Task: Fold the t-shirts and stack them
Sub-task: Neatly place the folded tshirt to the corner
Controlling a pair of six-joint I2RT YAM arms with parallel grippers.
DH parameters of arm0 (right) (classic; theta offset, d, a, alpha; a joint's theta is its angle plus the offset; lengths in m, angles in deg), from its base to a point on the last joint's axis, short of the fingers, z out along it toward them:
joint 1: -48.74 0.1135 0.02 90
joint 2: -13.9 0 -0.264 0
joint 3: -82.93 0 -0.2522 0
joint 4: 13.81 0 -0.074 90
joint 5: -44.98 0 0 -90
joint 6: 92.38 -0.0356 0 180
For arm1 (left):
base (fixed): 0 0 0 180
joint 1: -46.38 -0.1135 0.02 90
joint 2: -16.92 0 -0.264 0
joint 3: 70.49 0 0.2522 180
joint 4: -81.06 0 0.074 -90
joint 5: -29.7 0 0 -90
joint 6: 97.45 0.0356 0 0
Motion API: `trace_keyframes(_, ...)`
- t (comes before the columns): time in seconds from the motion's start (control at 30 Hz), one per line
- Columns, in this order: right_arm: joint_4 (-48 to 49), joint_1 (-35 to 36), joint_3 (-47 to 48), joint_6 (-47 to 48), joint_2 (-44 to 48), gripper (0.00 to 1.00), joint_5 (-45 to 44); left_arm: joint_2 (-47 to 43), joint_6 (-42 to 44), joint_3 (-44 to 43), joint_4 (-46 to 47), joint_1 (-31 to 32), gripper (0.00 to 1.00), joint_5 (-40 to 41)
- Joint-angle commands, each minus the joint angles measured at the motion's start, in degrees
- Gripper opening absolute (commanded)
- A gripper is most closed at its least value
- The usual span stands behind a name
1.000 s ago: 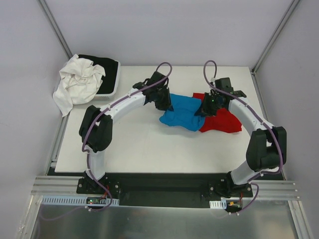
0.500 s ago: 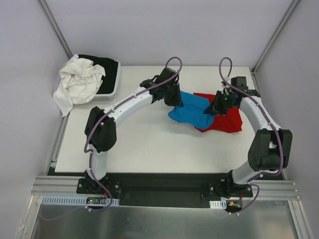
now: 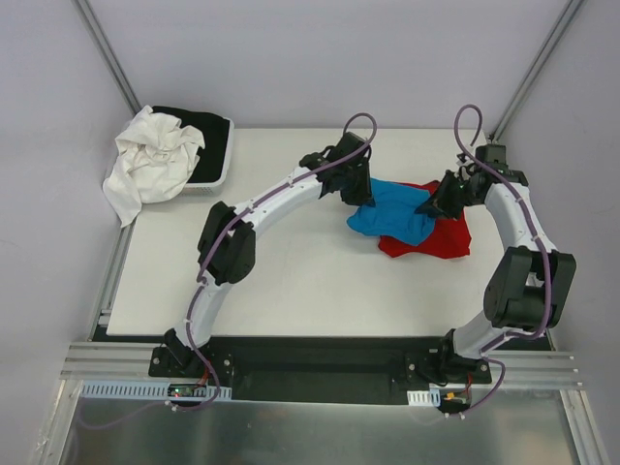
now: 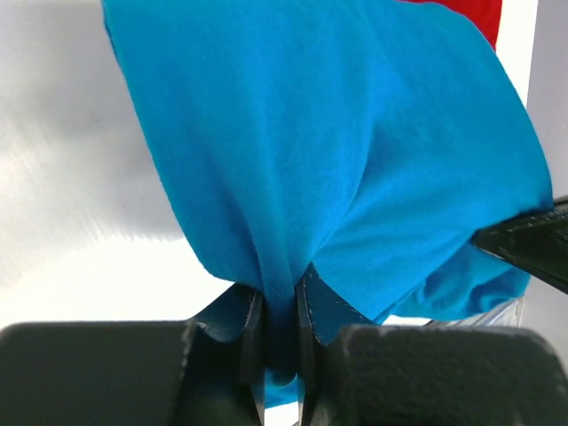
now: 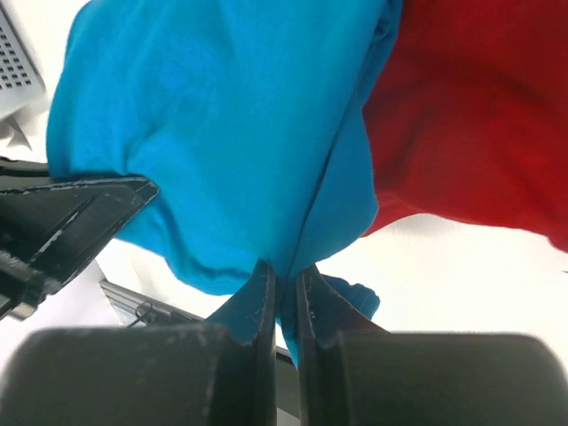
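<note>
As L gripper point(image 4: 280, 306), R gripper point(image 5: 282, 277) pinch it, blue tee point(image 3: 392, 215) sags.

The scene is brightly and evenly lit; the table point(image 4: 62, 177) is washed out by glare in the wrist views, where near parts are blurred.

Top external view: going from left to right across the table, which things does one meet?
From the left: white garment → black garment → left claw → blue t-shirt → red t-shirt.

Outstretched left arm point(image 3: 271, 199) and right arm point(image 3: 513, 218), left pincer point(image 4: 280, 303) and right pincer point(image 5: 284, 277) tightly closed.
</note>
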Motion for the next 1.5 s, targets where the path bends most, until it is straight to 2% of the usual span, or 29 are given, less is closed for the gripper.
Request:
trace_keyframes(0.0, -2.05, -3.26, 3.33, -0.22, -1.61, 0.01, 1.29, 3.62, -1.61, -6.76, -0.3, 0.22, 0.0, 0.82)
trace_keyframes(0.43, -8.38, -8.1, 8.42, -0.04, -6.44, 0.01, -0.12, 12.67, -5.74, -18.01, -0.3, 1.36, 0.0, 0.3)
trace_keyframes(0.9, -11.01, -10.65, 5.09, 0.31, -5.56, 0.03, -2.76, 10.92, -3.72, -8.53, -0.04, 2.59, 0.0, -7.88)
trace_keyframes(1.1, -9.71, -10.65, -0.62, -0.83, -3.28, 0.01, -2.84, 6.53, -1.44, -1.93, 0.14, 2.94, 0.0, -6.57)
trace_keyframes(1.23, -9.52, -10.65, -1.95, -0.74, -2.23, 0.01, -3.63, 5.74, -0.82, -2.98, 0.14, 2.94, 0.0, -5.69)
trace_keyframes(1.47, -11.19, -10.65, 2.88, -1.71, -0.47, 0.01, -5.56, 5.56, -0.73, -10.8, 0.14, 2.86, 0.0, -5.16)
